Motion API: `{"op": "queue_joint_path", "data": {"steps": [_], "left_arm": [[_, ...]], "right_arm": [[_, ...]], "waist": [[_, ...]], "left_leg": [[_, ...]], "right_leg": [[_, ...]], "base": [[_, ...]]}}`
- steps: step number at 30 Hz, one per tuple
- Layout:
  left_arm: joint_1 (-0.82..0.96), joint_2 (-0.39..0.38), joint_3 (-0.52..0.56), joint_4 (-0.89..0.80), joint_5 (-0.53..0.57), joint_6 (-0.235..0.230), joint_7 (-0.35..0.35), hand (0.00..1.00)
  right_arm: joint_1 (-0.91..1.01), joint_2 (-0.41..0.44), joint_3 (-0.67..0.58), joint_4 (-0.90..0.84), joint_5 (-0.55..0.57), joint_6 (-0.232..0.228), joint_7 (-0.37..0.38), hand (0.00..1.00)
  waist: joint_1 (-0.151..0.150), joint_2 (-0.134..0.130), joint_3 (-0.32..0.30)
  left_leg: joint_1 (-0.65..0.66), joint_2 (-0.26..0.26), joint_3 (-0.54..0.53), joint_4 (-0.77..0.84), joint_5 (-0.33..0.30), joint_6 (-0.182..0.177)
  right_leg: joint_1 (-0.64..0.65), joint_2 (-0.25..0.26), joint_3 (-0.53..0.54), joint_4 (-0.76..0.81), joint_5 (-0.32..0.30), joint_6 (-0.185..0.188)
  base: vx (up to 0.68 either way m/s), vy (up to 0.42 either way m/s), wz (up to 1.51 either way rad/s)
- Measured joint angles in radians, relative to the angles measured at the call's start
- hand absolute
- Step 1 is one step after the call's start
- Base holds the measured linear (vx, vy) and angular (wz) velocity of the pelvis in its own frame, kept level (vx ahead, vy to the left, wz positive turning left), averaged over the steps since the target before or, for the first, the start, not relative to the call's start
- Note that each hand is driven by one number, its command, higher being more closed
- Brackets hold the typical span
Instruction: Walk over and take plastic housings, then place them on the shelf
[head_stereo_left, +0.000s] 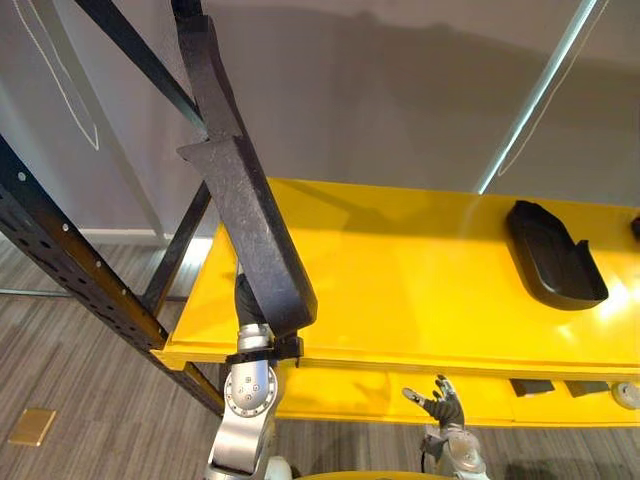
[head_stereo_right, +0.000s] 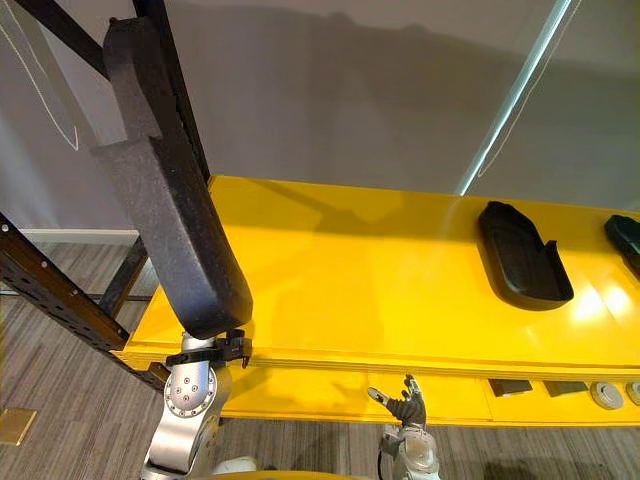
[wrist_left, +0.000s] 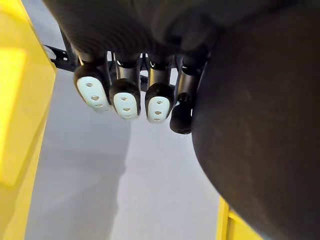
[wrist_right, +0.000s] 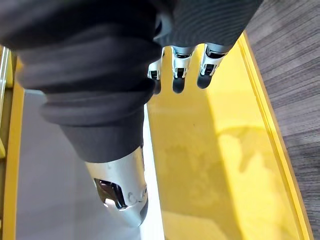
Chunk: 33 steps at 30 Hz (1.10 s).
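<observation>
Plastic housing (head_stereo_left: 245, 200) number one, long and black, is standing nearly upright over the left end of the yellow shelf (head_stereo_left: 400, 280). The left hand (wrist_left: 159, 100) is clenched round its lower end, arm raised. Right hand (head_stereo_left: 443, 405) sits low, just in front of the shelf's front edge, fingers loosely spread and holding nothing. Further right, two more lie on the shelf: a second housing (head_stereo_right: 520, 255) in full view and a third housing (head_stereo_right: 625, 235) cut off at the edge.

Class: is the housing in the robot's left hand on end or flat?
On end, leaning: the held housing rises steeply from the left hand by the shelf; the other housing lies flat.
</observation>
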Motion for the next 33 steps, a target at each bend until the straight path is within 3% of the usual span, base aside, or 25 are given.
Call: {"op": "queue_joint_path", "data": {"steps": [10,19,26,29,33], "left_arm": [[0.001,0.004,0.023,0.021,0.062,0.024,0.001,1.00],[-0.172,0.091,0.151,0.241,0.239,0.149,0.012,1.00],[-0.275,0.112,0.209,0.309,0.277,0.178,0.029,1.00],[-0.299,0.121,0.228,0.368,0.279,0.206,0.030,1.00],[-0.373,0.153,0.252,0.505,0.358,0.260,0.023,1.00]], "right_arm": [[0.017,-0.001,0.002,0.006,-0.001,0.000,0.002,0.00],[0.073,-0.017,0.017,0.088,-0.025,0.002,0.045,0.00],[0.084,-0.024,0.013,0.124,-0.040,0.002,0.049,0.00],[0.085,-0.025,0.013,0.124,-0.040,0.002,0.063,0.00],[0.082,-0.025,0.013,0.125,-0.041,0.003,0.068,0.00]], "waist": [[0.011,0.009,-0.019],[-0.040,0.021,-0.036],[-0.066,0.024,-0.035],[-0.075,0.035,-0.036],[-0.078,0.041,-0.033]], "left_leg": [[0.034,0.012,0.048,-0.069,0.028,-0.004],[0.068,0.007,0.052,-0.166,0.093,-0.022],[0.075,0.005,0.051,-0.239,0.153,-0.030],[0.077,0.005,0.052,-0.265,0.169,-0.031],[0.105,-0.008,0.052,-0.347,0.227,-0.031]], "right_leg": [[0.008,0.009,0.054,-0.070,0.056,0.004],[0.016,0.018,0.067,-0.117,0.094,-0.015],[-0.001,0.030,0.088,-0.135,0.125,-0.017],[-0.015,0.036,0.112,-0.137,0.135,-0.018],[-0.018,0.033,0.113,-0.153,0.151,-0.014]], "base": [[-0.02,0.022,-0.16],[-0.02,-0.029,-0.03],[-0.01,-0.039,-0.02],[-0.04,-0.006,-0.05],[-0.04,-0.006,0.00]]}}
